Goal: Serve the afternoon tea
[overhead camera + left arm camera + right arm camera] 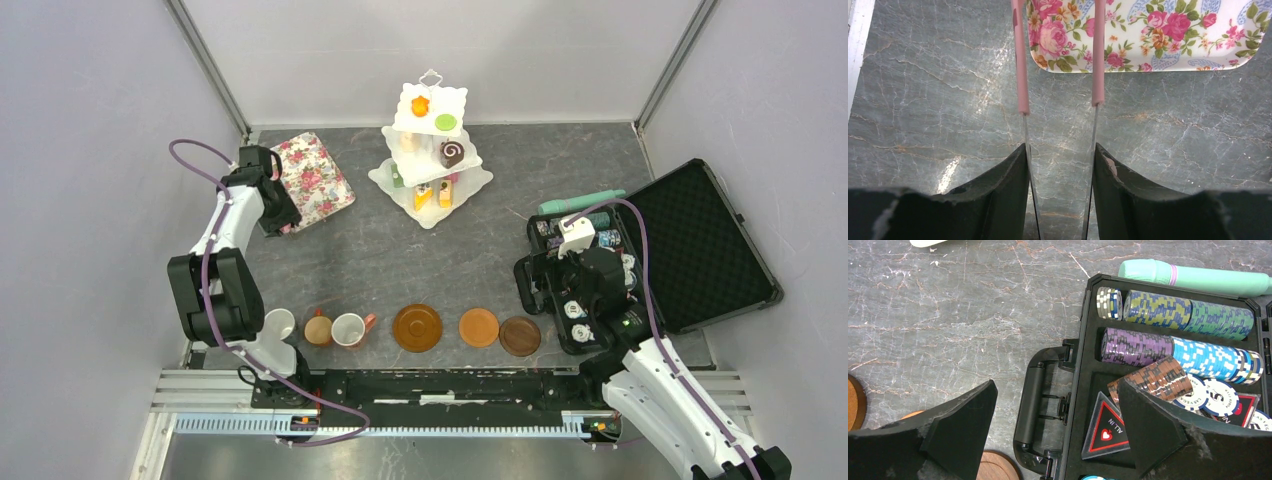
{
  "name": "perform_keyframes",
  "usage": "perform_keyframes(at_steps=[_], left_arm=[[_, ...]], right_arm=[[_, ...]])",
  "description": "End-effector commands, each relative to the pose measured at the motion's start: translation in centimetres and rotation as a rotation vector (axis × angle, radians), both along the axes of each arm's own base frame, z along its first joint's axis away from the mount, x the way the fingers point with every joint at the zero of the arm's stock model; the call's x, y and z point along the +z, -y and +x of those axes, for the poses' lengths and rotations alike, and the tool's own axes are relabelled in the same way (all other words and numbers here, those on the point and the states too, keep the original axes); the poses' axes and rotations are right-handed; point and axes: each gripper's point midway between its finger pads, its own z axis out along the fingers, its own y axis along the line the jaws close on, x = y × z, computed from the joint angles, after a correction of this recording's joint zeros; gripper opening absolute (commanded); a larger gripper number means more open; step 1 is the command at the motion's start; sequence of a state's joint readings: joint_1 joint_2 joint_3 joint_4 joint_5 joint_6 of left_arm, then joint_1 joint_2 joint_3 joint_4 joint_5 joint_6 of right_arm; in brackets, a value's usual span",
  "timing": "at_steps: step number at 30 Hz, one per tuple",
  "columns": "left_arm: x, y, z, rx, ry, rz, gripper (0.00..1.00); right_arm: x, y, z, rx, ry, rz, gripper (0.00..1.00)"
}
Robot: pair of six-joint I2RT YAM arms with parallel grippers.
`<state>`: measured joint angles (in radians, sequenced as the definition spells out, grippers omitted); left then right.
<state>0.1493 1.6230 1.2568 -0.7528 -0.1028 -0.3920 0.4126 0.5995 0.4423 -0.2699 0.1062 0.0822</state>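
Stand [430,190]: back centre, cakes [452,152] on its tiers.
Mugs [348,328], saucers [418,327]: near row, unpaired.
Left gripper [1060,150]: clamped on tongs [1023,90], likely for cakes; tips parted, empty, at tray [1158,45] edge.
Right gripper [1055,385]: spread wide, empty, above chip case [1083,330].

Left gripper [1060,152] clamped, right gripper [1057,390] wide.

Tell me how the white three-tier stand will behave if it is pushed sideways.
Probably top-heavy: the white three-tier stand stacks loaded tiers high, so a high push may tip it. Its toy cakes seem to lie loose and could slide off. Lifting by the top loop looks steadier.
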Motion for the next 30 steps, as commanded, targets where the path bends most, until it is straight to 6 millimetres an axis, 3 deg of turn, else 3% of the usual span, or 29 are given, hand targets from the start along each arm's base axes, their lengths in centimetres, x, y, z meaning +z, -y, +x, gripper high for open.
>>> perform_keyframes(at_steps=[1,7,11,19,30], left_arm=[[1.6,-0.5,0.9,0.015,0.074,0.019,0.50],[4.6,-1.5,0.3,0.037,0.149,0.093,0.50],[5.2,-1.5,0.2,0.035,0.171,0.097,0.51],[3.3,0.0,1.0,-0.008,0.139,0.017,0.52],[1.2,0.7,0.6,-0.026,0.082,-0.024,0.53]], right_arm=[[0.6,-0.3,0.3,0.000,0.029,0.020,0.98],[0.5,-0.3,0.3,0.002,0.027,0.021,0.98],[0.5,-0.4,0.3,0.003,0.026,0.020,0.98],[0.4,-0.3,0.3,0.001,0.024,0.018,0.98],[0.4,-0.3,0.3,0.002,0.022,0.018,0.98]])
